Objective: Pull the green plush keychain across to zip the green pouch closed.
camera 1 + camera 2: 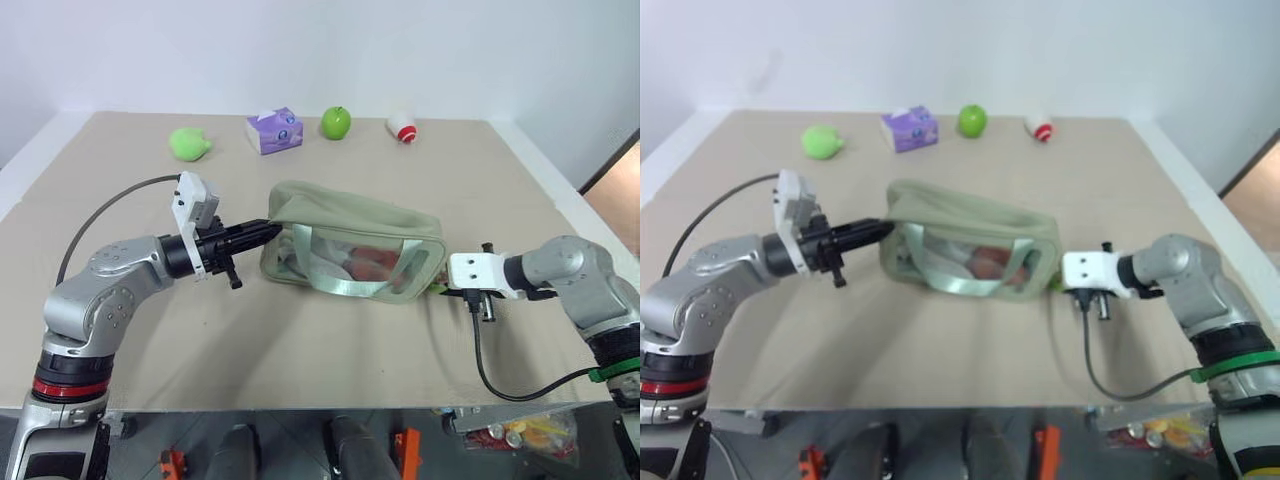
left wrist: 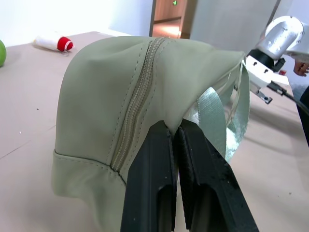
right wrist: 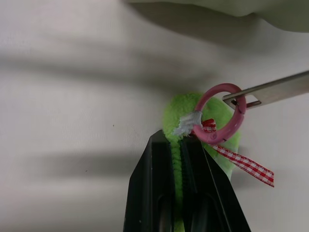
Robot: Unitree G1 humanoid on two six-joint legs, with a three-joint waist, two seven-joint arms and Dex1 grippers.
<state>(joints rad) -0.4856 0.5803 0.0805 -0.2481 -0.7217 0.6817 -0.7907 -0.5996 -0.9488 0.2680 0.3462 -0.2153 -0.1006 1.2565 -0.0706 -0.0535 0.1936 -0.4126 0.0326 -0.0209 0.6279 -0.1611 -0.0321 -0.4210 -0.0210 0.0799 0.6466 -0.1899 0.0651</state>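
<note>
- Beige tabletop point(image 1: 300, 350) fills the scene, with a pale wall behind it.
- Nearest, the right gripper point(image 3: 179, 145) has its fingers clamped on the green plush keychain point(image 3: 193, 108), which sits at the pouch's right end, low by the tabletop; a pink ring point(image 3: 219, 113) and a red checked ribbon point(image 3: 246, 165) hang at the plush.
- The left gripper point(image 2: 175, 133) pinches the fabric at the left end of the green pouch point(image 1: 350, 240), fingers closed on it beside the zipper point(image 2: 137, 104).
- The pouch lies mid-table between both grippers, clear window and strap facing the robot.
- Along the far edge stand a green plush lump point(image 1: 189, 143), a purple tissue pack point(image 1: 274, 130), a green apple point(image 1: 336, 122) and a small red-and-white thing point(image 1: 402, 127).
</note>
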